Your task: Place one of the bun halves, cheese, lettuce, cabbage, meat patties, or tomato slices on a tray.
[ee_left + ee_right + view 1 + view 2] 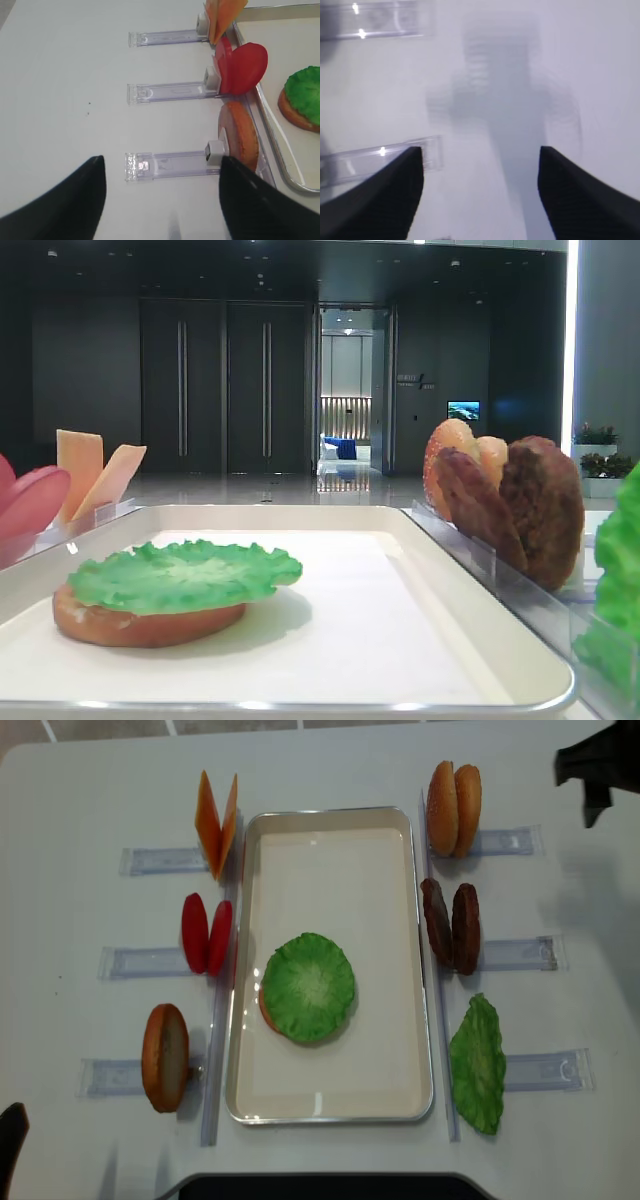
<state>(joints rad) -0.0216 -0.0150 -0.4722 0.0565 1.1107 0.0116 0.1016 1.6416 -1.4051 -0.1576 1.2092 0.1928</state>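
Nearest the high exterior camera, a lettuce leaf (185, 575) is seen lying flat on a bun half (140, 625), and both are resting on the white tray (400, 680).

In the overhead view, taken from left to right, three clear holders (125, 1076) are set on the white table (70, 800) at the tray's nine o'clock side. Two cheese slices (216, 823) are propped in a V at about ten o'clock from the tray's centre. Two tomato slices (206, 934) are stood on edge at nine o'clock. A single bun half (165, 1057) is stood on edge at about eight o'clock.

The tray (330, 850) is placed at the centre of the table, with the stacked bun and lettuce (308, 987) slightly below its middle.

At the tray's three o'clock side, two bun halves (454, 808) are stood at about one o'clock, two meat patties (451, 926) at three o'clock, and a second green leaf (477, 1064) at about five o'clock.

The left gripper (162, 192) is viewed from its wrist camera with its fingers spread wide apart and nothing held between them; it is positioned over the table beside the nearest holder.

The right gripper (480, 187) is likewise shown with its fingers wide apart and nothing between them, over blurred white table. A dark part of the right arm (597, 765) is visible at the overhead view's upper right corner.
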